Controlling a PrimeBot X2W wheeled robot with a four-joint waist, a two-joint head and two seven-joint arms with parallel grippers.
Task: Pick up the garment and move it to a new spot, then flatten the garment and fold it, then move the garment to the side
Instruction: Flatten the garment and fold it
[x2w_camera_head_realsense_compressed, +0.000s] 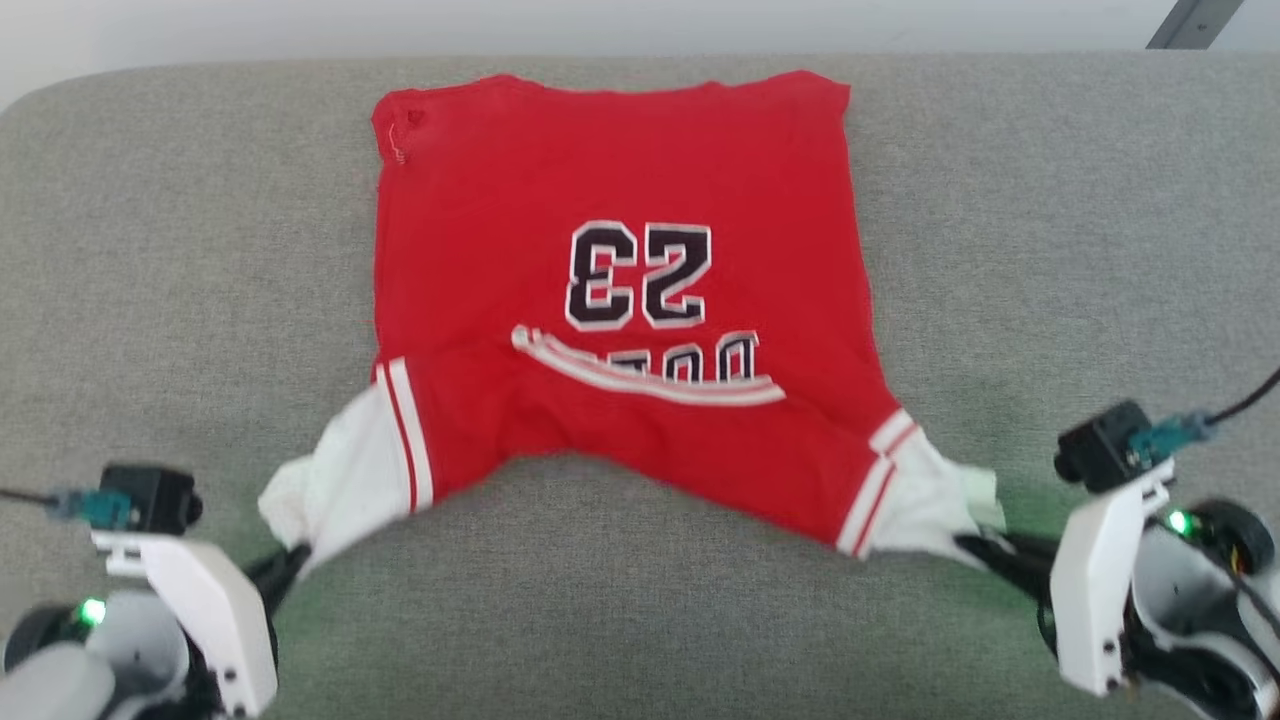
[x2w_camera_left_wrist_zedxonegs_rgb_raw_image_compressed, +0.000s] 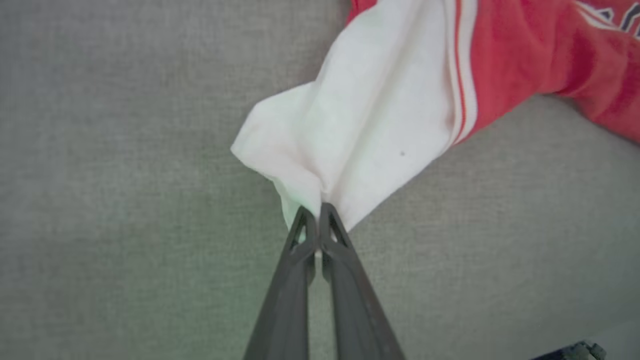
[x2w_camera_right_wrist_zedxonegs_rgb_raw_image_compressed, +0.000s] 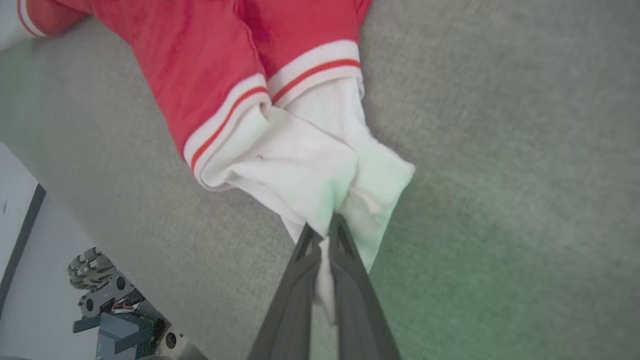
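The garment (x2w_camera_head_realsense_compressed: 560, 180) lay spread on the grey surface (x2w_camera_head_realsense_compressed: 1050, 250); our left jaws pinched one white cuff (x2w_camera_left_wrist_zedxonegs_rgb_raw_image_compressed: 350, 125), our right jaws the other cuff (x2w_camera_right_wrist_zedxonegs_rgb_raw_image_compressed: 300, 170). We judged it soft and limp, best gripped at corners.

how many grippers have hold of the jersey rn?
2. Left gripper is shut on the white sleeve end at the red jersey's near-left corner; right gripper is shut on the white sleeve end at its near-right corner. Both are in plain view.

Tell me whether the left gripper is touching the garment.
Touching. The left wrist view shows the left gripper shut, its tips pinching the garment at the white cuff.
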